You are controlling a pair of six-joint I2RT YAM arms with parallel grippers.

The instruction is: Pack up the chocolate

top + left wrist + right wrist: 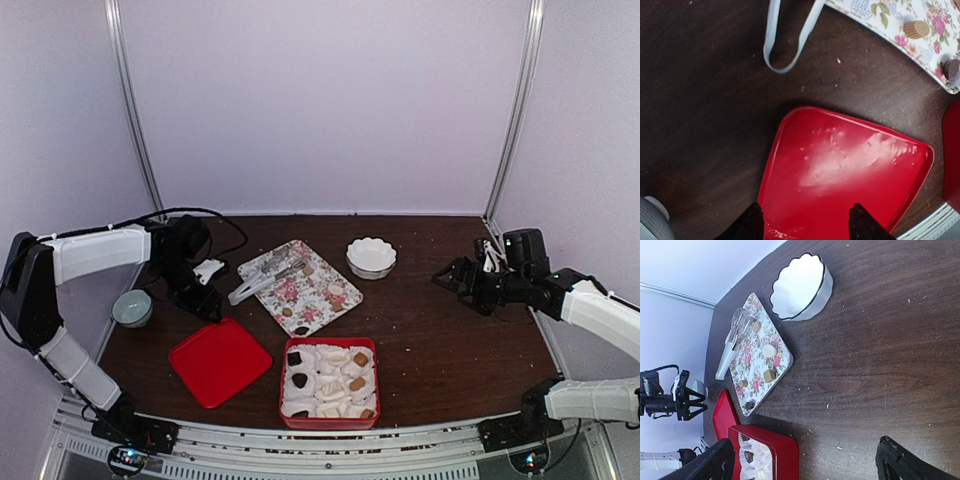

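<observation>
Several small chocolates lie on the floral tray (345, 292): a pale one (769, 350), a tan one (770, 375) and a dark one (749, 405). More chocolates, dark (299, 380) and tan (361, 358), sit in white paper cups in the red box (330, 424). My left gripper (205, 300) is open and empty, hovering over the red lid (850, 170) in the left wrist view (807, 227). My right gripper (455, 280) is open and empty over bare table at the right, far from the tray; its wrist view (805, 465) shows the box (785, 455).
Clear plastic tongs (262, 282) lie across the tray's left end. A white scalloped bowl (371, 257) stands to the right of the tray. A small grey-green bowl (132, 308) sits at the far left. The red lid (220, 360) lies left of the box.
</observation>
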